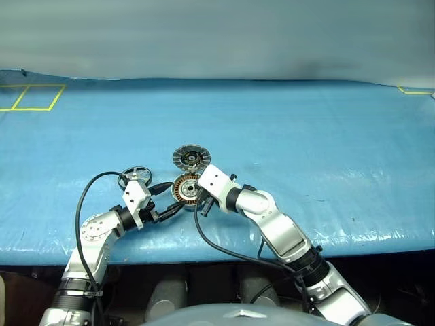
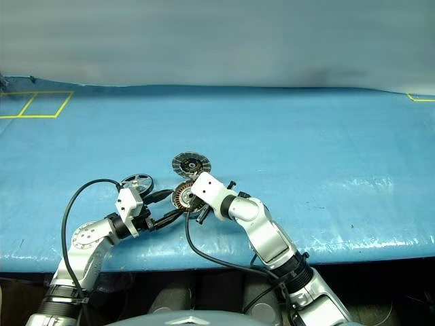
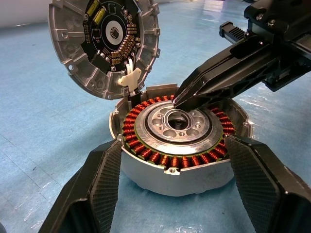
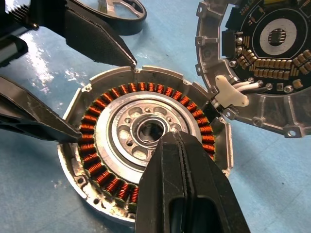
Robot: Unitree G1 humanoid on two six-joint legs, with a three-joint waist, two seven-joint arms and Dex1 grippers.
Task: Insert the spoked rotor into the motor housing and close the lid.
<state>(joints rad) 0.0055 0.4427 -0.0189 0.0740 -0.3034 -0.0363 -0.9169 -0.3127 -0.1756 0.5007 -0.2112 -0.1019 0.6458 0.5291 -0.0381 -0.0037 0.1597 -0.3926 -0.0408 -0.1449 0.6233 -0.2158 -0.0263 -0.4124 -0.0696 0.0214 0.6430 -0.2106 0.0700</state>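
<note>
Between my left gripper's (image 3: 172, 184) wide-spread fingers sits the motor housing (image 3: 177, 141), braced on both sides, though I cannot tell if the pads actually touch it. My right gripper (image 4: 167, 141) has its fingers pressed together, empty, its tip resting at the housing's grey centre beside the copper windings. The lid (image 3: 104, 46) stands hinged open beyond the housing. The spoked rotor (image 1: 135, 176) lies on the blue table (image 1: 306, 136) just past my left wrist, not yet picked up. I judge the rotor light, stiff and slick; its thin rim or a spoke is the place to pinch. The windings look delicate, so I should keep clear of them. Wrist views show the lid's circuit board and white connector; head views show where the rotor lies.
</note>
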